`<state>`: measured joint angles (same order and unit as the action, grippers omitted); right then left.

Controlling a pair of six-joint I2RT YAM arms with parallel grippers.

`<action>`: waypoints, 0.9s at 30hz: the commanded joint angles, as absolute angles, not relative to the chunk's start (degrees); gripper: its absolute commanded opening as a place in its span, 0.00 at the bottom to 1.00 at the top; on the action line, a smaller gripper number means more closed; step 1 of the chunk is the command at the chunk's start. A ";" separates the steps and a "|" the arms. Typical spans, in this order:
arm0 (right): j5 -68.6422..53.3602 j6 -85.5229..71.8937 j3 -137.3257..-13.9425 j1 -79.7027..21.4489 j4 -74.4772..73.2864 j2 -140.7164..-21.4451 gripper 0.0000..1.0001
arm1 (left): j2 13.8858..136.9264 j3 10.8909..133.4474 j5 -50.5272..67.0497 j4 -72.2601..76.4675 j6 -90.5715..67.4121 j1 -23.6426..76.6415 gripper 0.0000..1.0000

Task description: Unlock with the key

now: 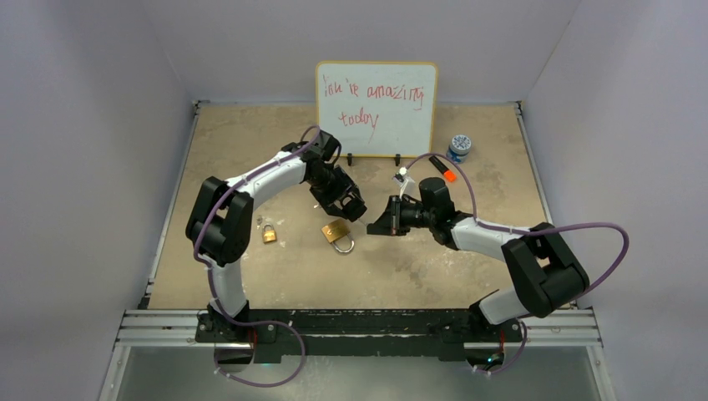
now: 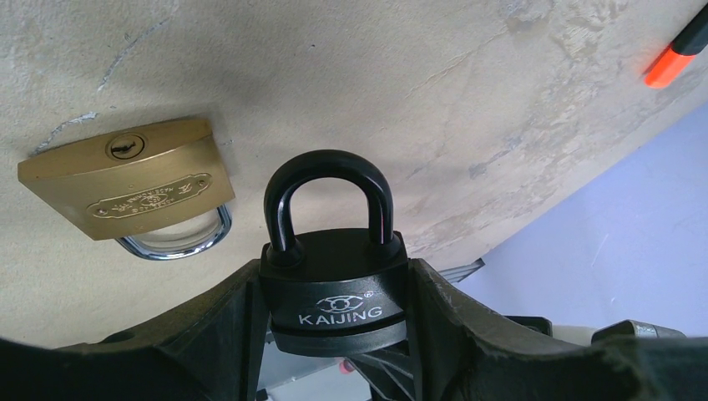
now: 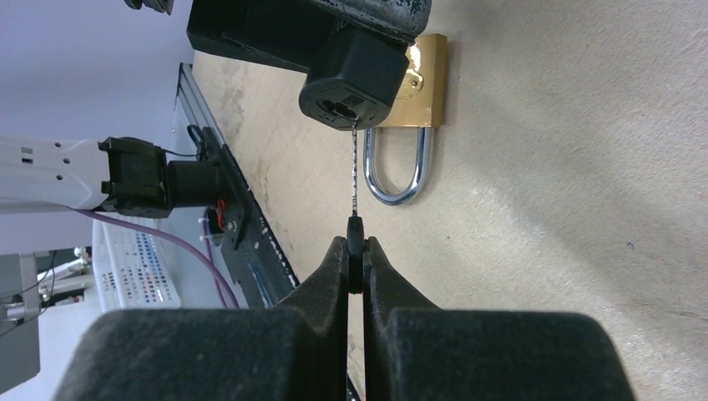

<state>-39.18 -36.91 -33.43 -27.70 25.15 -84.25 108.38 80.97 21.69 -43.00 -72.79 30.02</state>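
My left gripper (image 1: 355, 209) is shut on a black KAIJING padlock (image 2: 334, 288), its shackle closed and pointing away from the wrist, held above the table. In the right wrist view the padlock (image 3: 355, 79) shows its keyhole face. My right gripper (image 1: 386, 224) is shut on a key (image 3: 356, 188), seen edge-on; its black head is pinched between the fingers (image 3: 334, 276) and its blade tip touches the padlock's bottom edge just below the keyhole. In the top view the two grippers face each other mid-table.
A large brass padlock (image 1: 336, 234) lies on the table under the grippers, also in the left wrist view (image 2: 134, 184). A small brass padlock (image 1: 269, 233) lies to its left. A whiteboard (image 1: 376, 96), orange marker (image 1: 443, 170) and blue-white jar (image 1: 458, 148) stand behind.
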 commanded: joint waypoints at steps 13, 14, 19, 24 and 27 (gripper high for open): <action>-42.16 -35.15 -35.13 -27.55 28.81 -83.44 0.00 | 106.27 81.50 24.34 -42.89 -72.51 30.13 0.06; -41.83 -34.92 -35.46 -27.52 27.82 -83.61 0.00 | 106.24 81.48 24.35 -42.89 -72.47 30.14 0.06; -41.10 -33.15 -36.50 -27.53 24.65 -83.85 0.00 | 106.32 81.47 24.52 -42.67 -72.53 30.22 0.06; -39.90 -32.40 -37.20 -27.52 22.98 -84.00 0.00 | 106.34 81.39 24.78 -42.43 -72.60 30.20 0.05; -38.32 -32.27 -37.53 -27.51 21.92 -84.06 0.00 | 106.34 81.39 24.87 -42.39 -72.68 30.16 0.05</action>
<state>-40.80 -34.09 -35.16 -27.70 23.70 -84.01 108.38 80.88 21.80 -43.46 -72.82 30.06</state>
